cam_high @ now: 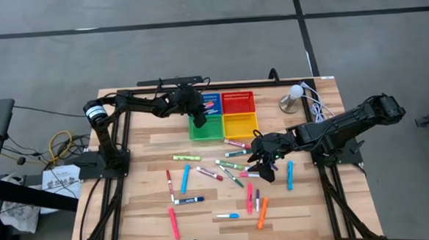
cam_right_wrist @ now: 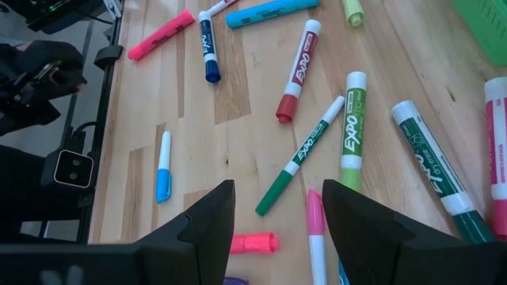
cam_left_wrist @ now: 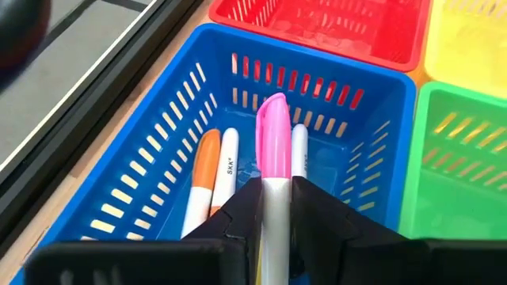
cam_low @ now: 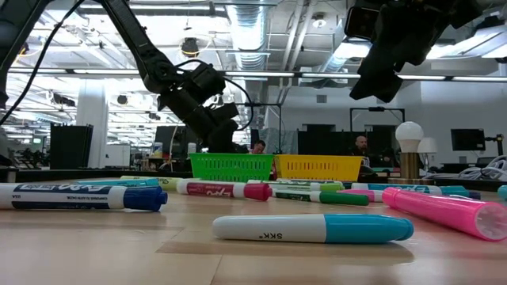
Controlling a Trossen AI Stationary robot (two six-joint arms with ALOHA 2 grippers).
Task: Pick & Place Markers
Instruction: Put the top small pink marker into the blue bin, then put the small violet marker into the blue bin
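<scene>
Four mesh baskets stand at the table's far middle: blue (cam_high: 212,103), red (cam_high: 238,102), green (cam_high: 206,129), yellow (cam_high: 240,124). My left gripper (cam_high: 198,119) hangs over the blue basket (cam_left_wrist: 158,158), shut on a white marker with a pink cap (cam_left_wrist: 273,127). An orange-capped marker (cam_left_wrist: 204,170) and two white ones lie on the basket's floor. Many markers (cam_high: 232,167) lie flat on the wooden table. My right gripper (cam_high: 265,169) hovers open above them; in its wrist view (cam_right_wrist: 277,229) nothing is between its fingers. A pink marker (cam_right_wrist: 315,237) lies on the table below. My left gripper pinches the marker's white barrel (cam_left_wrist: 275,198) between its two fingers, just behind the pink cap. The fingers slant down from the table's left side and lie along the marker. The pink cap end sticks out past the fingertips, pointing down into the blue basket.
A small lamp with a round white bulb (cam_high: 294,94) and a bundle of cables stand at the table's far right corner. Loose markers spread from the baskets to the near edge, thickest in the middle. Each arm's base frame stands at one side edge of the table.
</scene>
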